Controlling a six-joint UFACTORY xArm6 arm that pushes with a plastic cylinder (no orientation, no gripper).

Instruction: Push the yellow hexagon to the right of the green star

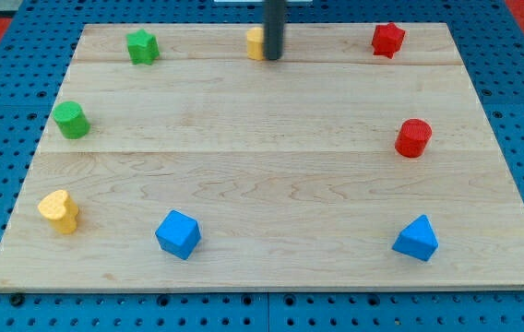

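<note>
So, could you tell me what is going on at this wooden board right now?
A single arm with a dark rod is pushing blocks around the wooden board. My tip sits at the view's top, touching or nearly touching the right side of the yellow hexagon block, which it partly hides. The green star block lies further toward the view's left on the same top row, so the hexagon is already on its right but well apart. The other blocks sit untouched near the edges.

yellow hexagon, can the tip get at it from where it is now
Probably yes. My tip already sits against the right side of the yellow hexagon, partly hiding it. No block lies between it and the green star to the view's left.
</note>
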